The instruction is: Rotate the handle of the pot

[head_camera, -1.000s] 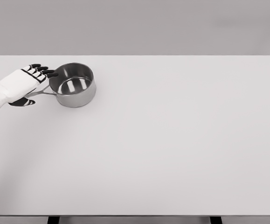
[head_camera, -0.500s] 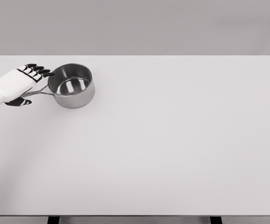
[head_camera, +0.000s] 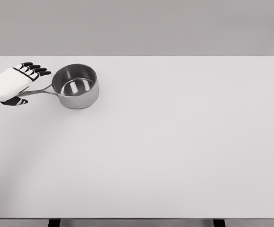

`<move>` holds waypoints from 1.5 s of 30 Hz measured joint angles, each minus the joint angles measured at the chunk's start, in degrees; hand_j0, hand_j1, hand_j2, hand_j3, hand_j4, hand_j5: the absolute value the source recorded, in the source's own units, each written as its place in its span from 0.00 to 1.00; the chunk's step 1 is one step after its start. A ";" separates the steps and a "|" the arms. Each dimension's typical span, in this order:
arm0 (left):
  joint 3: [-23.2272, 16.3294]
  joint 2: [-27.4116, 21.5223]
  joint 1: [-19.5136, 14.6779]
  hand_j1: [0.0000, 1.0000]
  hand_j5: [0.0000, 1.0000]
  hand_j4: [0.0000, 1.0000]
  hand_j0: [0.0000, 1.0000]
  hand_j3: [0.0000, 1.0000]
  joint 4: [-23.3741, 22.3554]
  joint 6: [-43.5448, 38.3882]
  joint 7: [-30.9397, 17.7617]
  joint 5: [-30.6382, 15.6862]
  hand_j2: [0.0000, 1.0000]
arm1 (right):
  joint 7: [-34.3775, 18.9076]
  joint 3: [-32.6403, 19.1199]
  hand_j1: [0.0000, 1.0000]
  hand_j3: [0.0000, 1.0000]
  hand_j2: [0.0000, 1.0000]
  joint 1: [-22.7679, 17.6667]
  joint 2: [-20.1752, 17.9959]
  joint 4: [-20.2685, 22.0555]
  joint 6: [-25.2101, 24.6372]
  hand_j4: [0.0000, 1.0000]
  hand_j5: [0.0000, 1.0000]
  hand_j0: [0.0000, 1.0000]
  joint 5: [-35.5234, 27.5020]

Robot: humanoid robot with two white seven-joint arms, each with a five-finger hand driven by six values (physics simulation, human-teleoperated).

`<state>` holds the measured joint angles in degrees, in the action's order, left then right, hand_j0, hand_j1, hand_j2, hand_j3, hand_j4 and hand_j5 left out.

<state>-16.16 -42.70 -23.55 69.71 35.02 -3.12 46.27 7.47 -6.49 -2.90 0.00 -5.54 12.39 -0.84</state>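
**Left hand at handle tip, pot to its right**

I saw the small round stainless-steel pot [head_camera: 75, 86] at the far left of the plain white worktop [head_camera: 174, 151], upright and empty. Its thin metal handle [head_camera: 41, 91] ran left from the pot wall, nearly level, tipping slightly toward me at the free end. The left robot hand [head_camera: 17, 84] sat over that end, fingers [head_camera: 36, 70] extended and spread toward the rim, thumb [head_camera: 14, 100] below the handle. I read it as loose around the handle, not clamped; actual contact I couldn't confirm. Pot body lay just right of the hand. Right arm wasn't visible, so I judged the left does the rotating.
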 measured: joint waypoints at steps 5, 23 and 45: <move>0.03 -0.02 -0.18 1.00 1.00 1.00 1.00 1.00 -0.96 0.00 0.00 0.05 1.00 | 0.00 0.00 1.00 1.00 1.00 0.00 0.00 0.00 0.00 1.00 1.00 1.00 0.00; 0.30 0.27 -1.41 1.00 1.00 1.00 1.00 1.00 -2.61 0.00 -0.08 0.14 1.00 | 0.00 0.00 1.00 1.00 1.00 0.00 0.00 0.00 0.00 1.00 1.00 1.00 0.00; 0.30 0.35 -3.34 1.00 1.00 1.00 1.00 1.00 -5.60 0.00 -0.07 0.21 1.00 | 0.00 0.00 1.00 1.00 1.00 0.00 0.00 0.00 0.00 1.00 1.00 1.00 0.00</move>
<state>-15.87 -42.35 -26.89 64.11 35.02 -3.18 46.48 7.47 -6.49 -2.90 0.00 -5.54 12.39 -0.84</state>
